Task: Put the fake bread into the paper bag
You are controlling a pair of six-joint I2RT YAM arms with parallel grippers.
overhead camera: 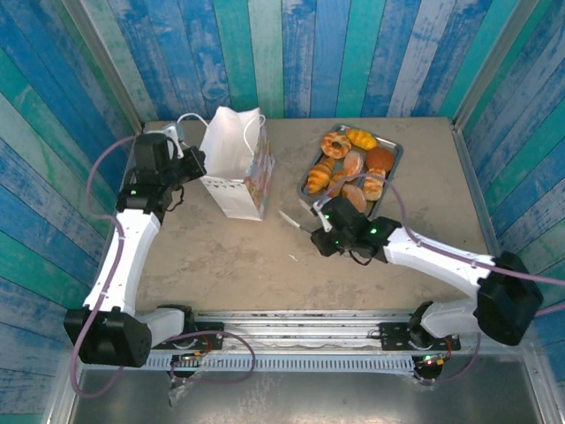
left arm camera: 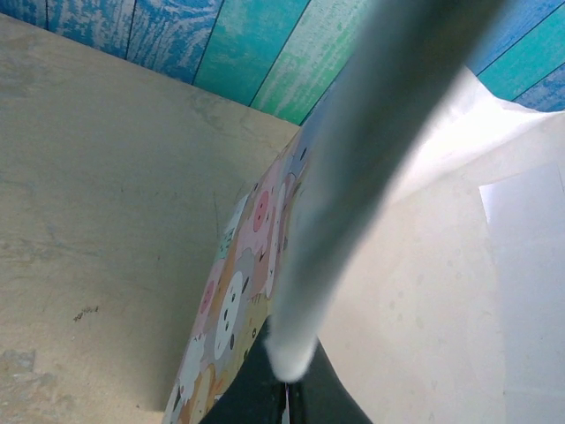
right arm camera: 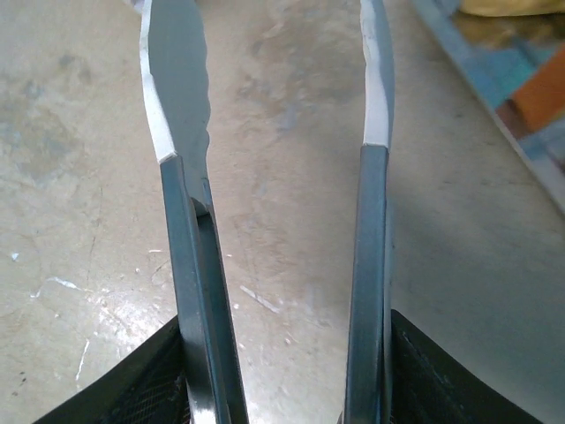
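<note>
Left fingers (left arm camera: 247, 397) pinch the paper bag (left arm camera: 397, 309) — right fingers (right arm camera: 441, 384) clamp tongs (right arm camera: 181, 132).

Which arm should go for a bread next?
Right. The right gripper holds the tongs, blades apart, beside the tray of bread. The left gripper is shut on the bag, away from the tray.

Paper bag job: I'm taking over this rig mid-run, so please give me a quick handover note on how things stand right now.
Left gripper: shut on the rim of the paper bag, which stands upright and open.
Right gripper: part open, holding the tongs; their tips are spread and empty over the table, beside the tray.
Fake bread: piled on the tray; none seen in the part of the bag's inside that shows.
Done: bag held, tongs in hand.
Left: move every piece into the bag.
</note>
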